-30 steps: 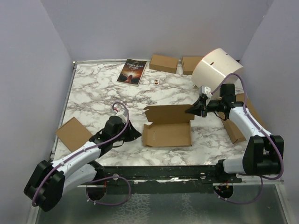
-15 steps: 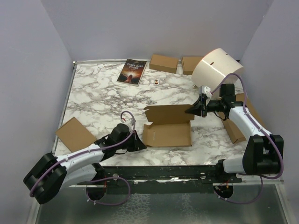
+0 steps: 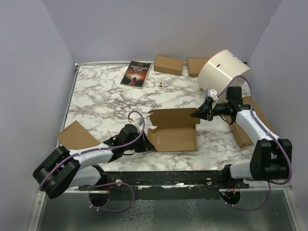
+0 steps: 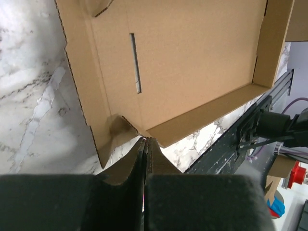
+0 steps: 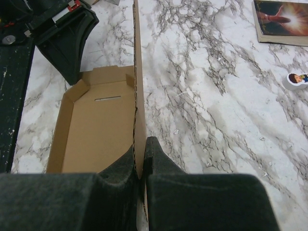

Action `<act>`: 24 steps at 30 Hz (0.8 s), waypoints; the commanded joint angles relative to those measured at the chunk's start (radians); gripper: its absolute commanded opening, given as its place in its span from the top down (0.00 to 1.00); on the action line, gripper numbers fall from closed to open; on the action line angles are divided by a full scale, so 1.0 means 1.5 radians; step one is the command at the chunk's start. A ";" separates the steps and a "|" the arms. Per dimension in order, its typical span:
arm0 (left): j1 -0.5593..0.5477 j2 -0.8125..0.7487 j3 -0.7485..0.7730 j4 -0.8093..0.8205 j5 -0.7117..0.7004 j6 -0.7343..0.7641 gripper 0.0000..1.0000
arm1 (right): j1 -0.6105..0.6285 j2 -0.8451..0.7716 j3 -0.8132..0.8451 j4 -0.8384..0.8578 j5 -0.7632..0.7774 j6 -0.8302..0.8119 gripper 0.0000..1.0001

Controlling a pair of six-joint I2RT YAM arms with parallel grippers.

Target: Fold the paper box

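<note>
The paper box [image 3: 172, 138] lies open near the table's front middle, a shallow brown tray with its lid flap [image 3: 173, 117] standing up along the far side. My right gripper [image 3: 198, 114] is shut on the lid flap's right edge; in the right wrist view the flap [image 5: 138, 91] runs edge-on between the jaws [image 5: 142, 144]. My left gripper [image 3: 146, 144] is shut and empty, its tips [image 4: 146, 140] touching the tray's near-left corner beside a small corner tab [image 4: 115, 127]. The tray floor [image 4: 192, 62] has a narrow slot [image 4: 135, 62].
Two small brown boxes [image 3: 168, 65] [image 3: 197, 66] and a book [image 3: 136, 73] lie at the back. A white cylinder [image 3: 222, 72] stands back right. Another brown box [image 3: 76, 138] lies front left, and one [image 3: 243, 132] under the right arm. A small white item [image 3: 161, 84] lies mid-back.
My left arm has swung right and forward until its shut tips reach the tray's near-left corner. The right gripper and the lid flap have not moved.
</note>
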 commanded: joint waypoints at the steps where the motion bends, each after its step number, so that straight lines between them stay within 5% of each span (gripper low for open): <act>1: -0.003 0.043 0.026 0.059 -0.008 0.006 1.00 | 0.003 0.002 0.007 -0.013 -0.030 -0.021 0.99; 24: -0.002 0.017 -0.023 0.032 -0.031 0.017 1.00 | 0.003 -0.044 -0.015 -0.024 -0.092 -0.080 0.99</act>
